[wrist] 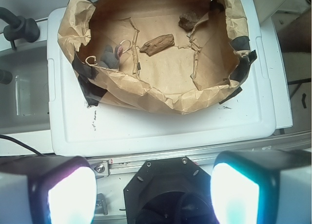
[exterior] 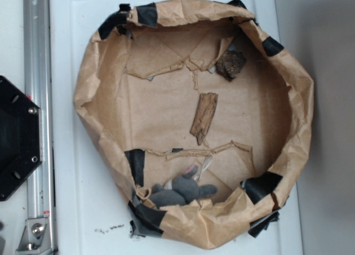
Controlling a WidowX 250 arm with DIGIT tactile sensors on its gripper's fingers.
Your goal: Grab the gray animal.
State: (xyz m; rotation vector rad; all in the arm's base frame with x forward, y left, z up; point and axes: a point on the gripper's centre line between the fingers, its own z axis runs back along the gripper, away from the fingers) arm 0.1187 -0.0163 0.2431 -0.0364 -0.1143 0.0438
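Note:
The gray animal point(exterior: 182, 189) is a small gray plush with a pink-lined ear. It lies inside the brown paper nest point(exterior: 94, 100), at its bottom edge in the exterior view. In the wrist view the gray animal point(wrist: 110, 57) sits at the nest's left side. My gripper point(wrist: 152, 192) is open, its two fingers point(wrist: 70, 195) wide apart with nothing between them. It hovers over the black robot base point(wrist: 165, 192), far from the toy. The exterior view does not show the gripper.
A brown wood stick point(exterior: 203, 116) lies in the middle of the nest, and a dark bark chunk point(exterior: 230, 64) near its far rim. The nest rests on a white lid point(exterior: 66, 172). A metal rail point(exterior: 37, 100) and the black base point(exterior: 16, 138) lie to the left.

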